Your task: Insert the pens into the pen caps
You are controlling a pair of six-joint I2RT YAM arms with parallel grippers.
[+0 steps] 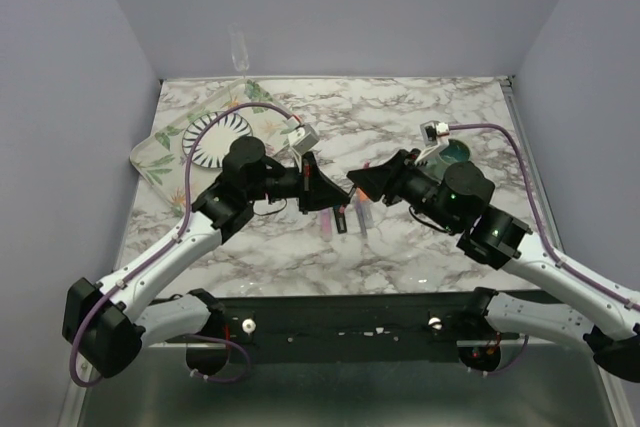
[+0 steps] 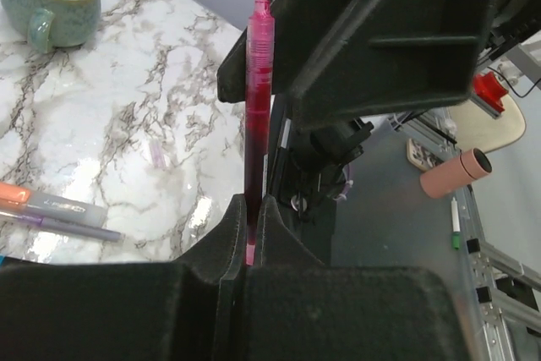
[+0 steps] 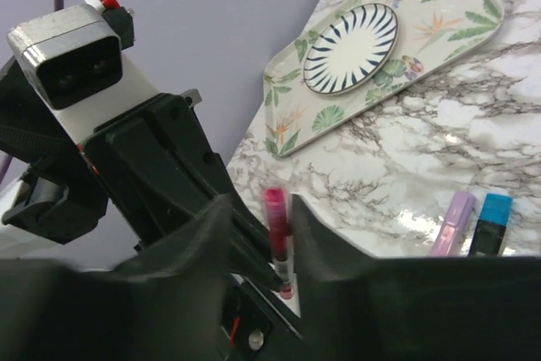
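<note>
My left gripper is shut on a thin red pen, gripping its lower end, with the fine tip pointing away from it. The pen's free end stands between the fingers of my right gripper, which is open, with a gap on the pen's left side. Both grippers meet above mid-table. Short markers lie on the marble below: a purple one, a blue-tipped black one and an orange-tipped grey one. A small pale purple piece, perhaps a pen cap, lies nearby.
A teal-green mug stands behind my right gripper. A leaf-patterned tray with a striped plate sits at the back left. Walls close in the table's left, back and right sides.
</note>
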